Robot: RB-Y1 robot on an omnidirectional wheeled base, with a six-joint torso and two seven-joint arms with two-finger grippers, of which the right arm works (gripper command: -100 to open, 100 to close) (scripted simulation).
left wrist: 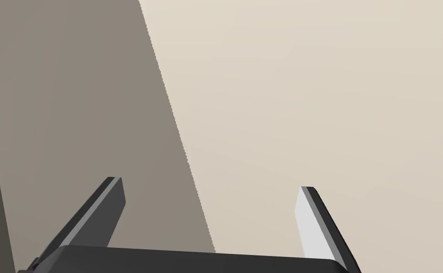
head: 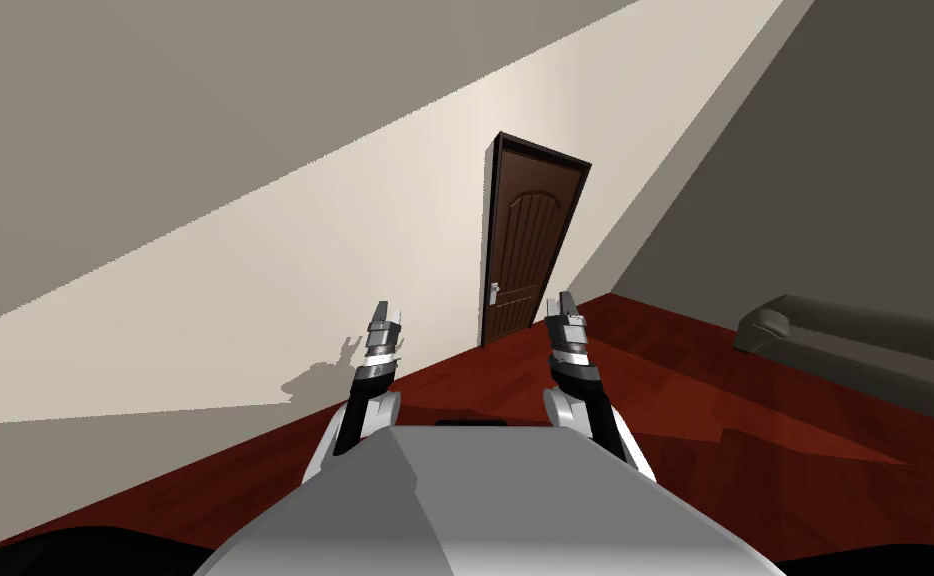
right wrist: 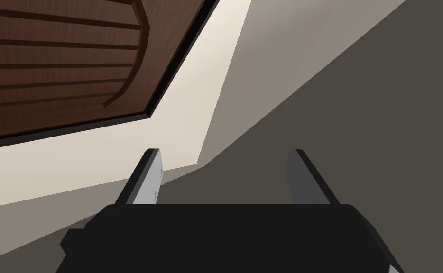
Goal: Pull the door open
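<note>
Blade-thin jaws (both apart), panelled brown door [head: 528, 247]

Head camera far from door [head: 528, 248]; right wrist shares it.

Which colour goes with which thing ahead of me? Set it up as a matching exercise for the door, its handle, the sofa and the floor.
Things:
1 door
2 handle
3 sofa
4 floor

Colours:
A dark grey
B deep red
C dark brown
D pale grey

Pairs: 1-C, 2-D, 3-A, 4-B
</note>
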